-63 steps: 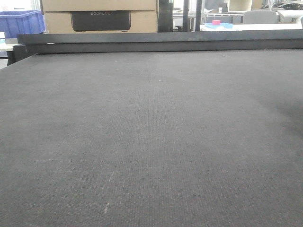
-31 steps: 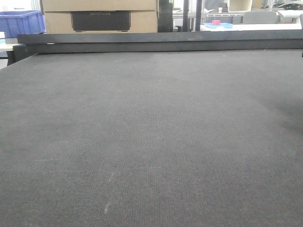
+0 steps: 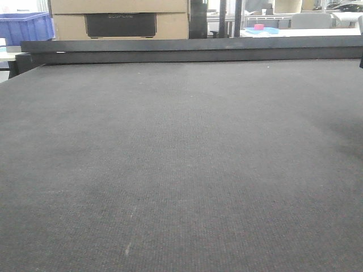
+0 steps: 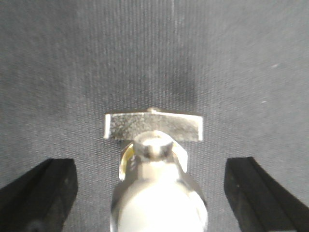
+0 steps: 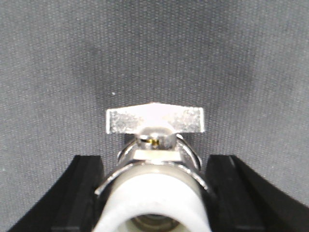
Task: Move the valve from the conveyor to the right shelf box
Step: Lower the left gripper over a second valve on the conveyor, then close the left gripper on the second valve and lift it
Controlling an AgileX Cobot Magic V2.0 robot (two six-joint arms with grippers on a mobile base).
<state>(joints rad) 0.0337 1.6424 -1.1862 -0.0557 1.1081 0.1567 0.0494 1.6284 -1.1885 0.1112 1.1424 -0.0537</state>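
The conveyor (image 3: 181, 158) is a wide dark grey woven belt with a black rail (image 3: 193, 50) along its far edge. No valve or gripper shows in the front view. In the left wrist view a shiny metal valve (image 4: 157, 198) with a flat T-handle (image 4: 153, 125) lies on the belt. It sits between the fingers of my left gripper (image 4: 150, 166), which stand wide open and clear of it. In the right wrist view my right gripper (image 5: 155, 164) has both black fingers (image 5: 87, 188) against the sides of a second metal valve (image 5: 154, 191) with a white ring end.
Beyond the rail stand a blue crate (image 3: 25, 27) at the far left and a cardboard box (image 3: 119, 20) with a black panel. A white table with a pink object (image 3: 259, 26) is at the far right. A small dark shape (image 3: 361, 59) touches the right edge.
The front view is nearly the same. A small dark shape now shows at the right edge by the rail.
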